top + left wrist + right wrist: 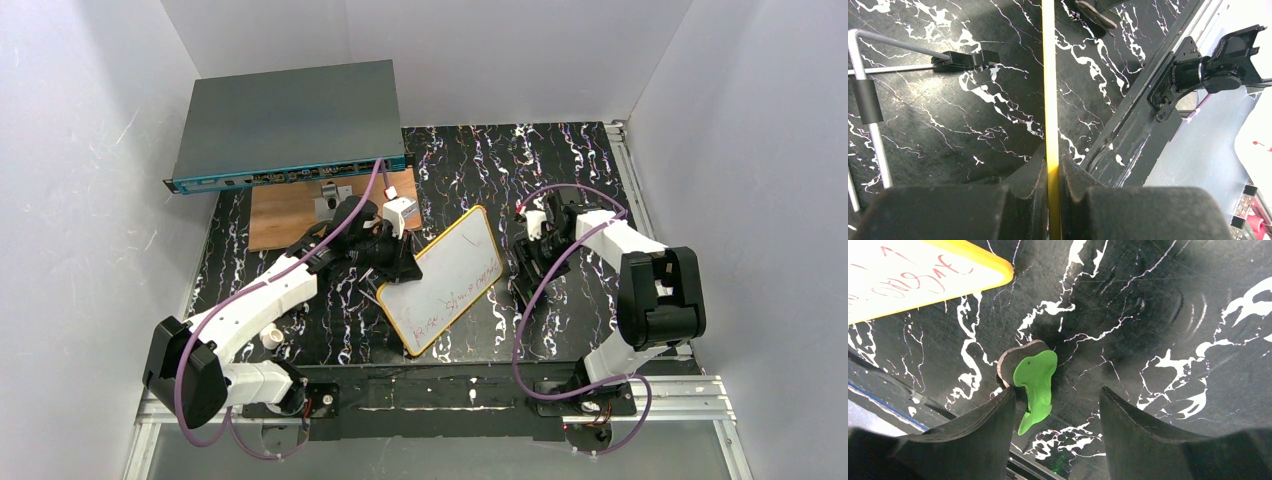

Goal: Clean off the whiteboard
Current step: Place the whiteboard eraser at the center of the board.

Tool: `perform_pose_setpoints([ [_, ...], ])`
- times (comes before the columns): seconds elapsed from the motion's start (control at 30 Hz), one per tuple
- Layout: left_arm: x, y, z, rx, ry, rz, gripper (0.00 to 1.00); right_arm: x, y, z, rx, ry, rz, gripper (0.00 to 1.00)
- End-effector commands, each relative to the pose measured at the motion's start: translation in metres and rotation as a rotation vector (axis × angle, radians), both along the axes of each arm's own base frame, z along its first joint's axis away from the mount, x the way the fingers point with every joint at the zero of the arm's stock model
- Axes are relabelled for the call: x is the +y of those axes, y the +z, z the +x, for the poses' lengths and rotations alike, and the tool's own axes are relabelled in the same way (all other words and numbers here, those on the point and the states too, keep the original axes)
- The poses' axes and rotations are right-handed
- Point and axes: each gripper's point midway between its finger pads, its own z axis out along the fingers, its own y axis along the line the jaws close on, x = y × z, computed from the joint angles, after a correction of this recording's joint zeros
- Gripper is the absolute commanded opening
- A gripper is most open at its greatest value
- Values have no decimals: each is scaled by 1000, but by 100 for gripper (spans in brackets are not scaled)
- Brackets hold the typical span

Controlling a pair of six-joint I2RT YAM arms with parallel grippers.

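plain white walls [80, 150] on three sides. below, a glossy black bench [470, 160] veined white; looks hard and slick, likely to let things slide. hence, probably, the whiteboard [445, 280] pinned by its orange rim in the closed left jaws, mid-bench between the arms, red writing unwiped. right jaws spread apart, holding nothing, over the green eraser [1035, 375] flat on the bench beside the board's corner.
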Motion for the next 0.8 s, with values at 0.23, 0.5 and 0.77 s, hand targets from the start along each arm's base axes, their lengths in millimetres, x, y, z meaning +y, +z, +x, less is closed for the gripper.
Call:
perform_pose_setpoints([
  [0.23,-12,48,6,-95,-30,-108,0,42,19,-10,-7,107,185,69],
  [0.5,-12,50,6,-99,-25,-111,0,41,-13,-14,-20,170,-8,72],
  [0.77,-8,48,5,-107,-13,-97,0,50,-13,-21,-30,222,0,73],
])
